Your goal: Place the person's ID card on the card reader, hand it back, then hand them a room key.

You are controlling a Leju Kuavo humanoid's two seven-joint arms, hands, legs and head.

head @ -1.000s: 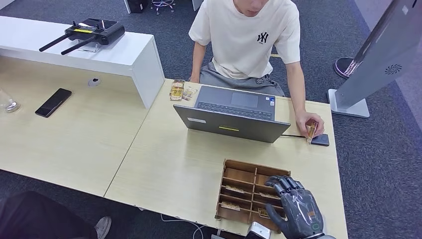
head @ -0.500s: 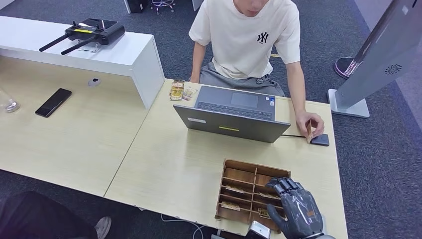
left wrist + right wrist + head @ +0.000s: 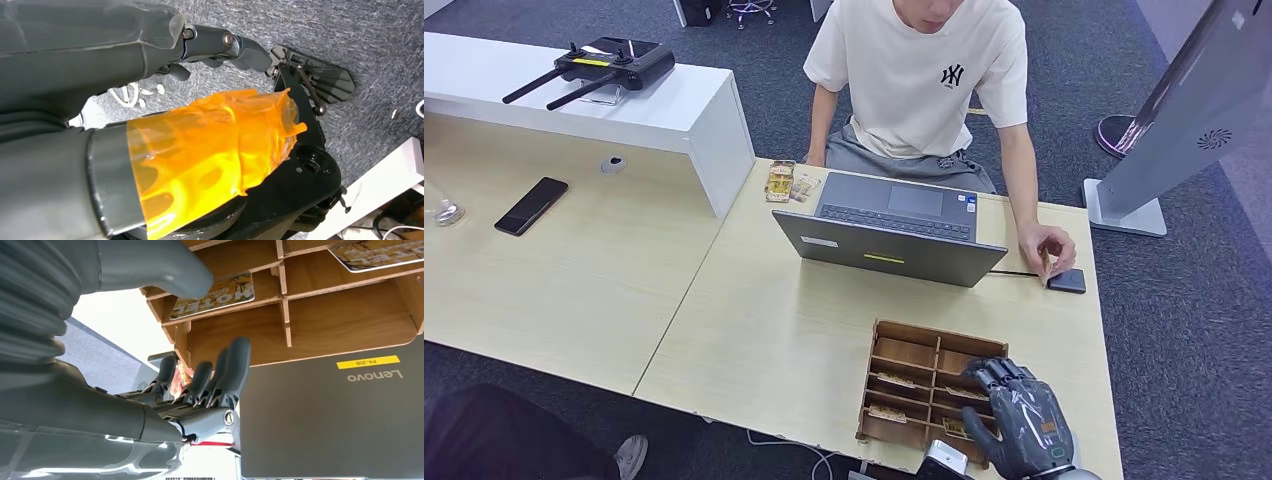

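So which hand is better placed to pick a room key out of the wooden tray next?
The right hand. It hovers over the right-hand compartments of the wooden tray, where key cards lie in slots, with nothing in its fingers. The left hand hangs by the floor, away from the table.

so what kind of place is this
Probably a mock hotel front desk in an office: a wooden tray of key cards marked "hotel", a card reader by the laptop, and grey carpet.
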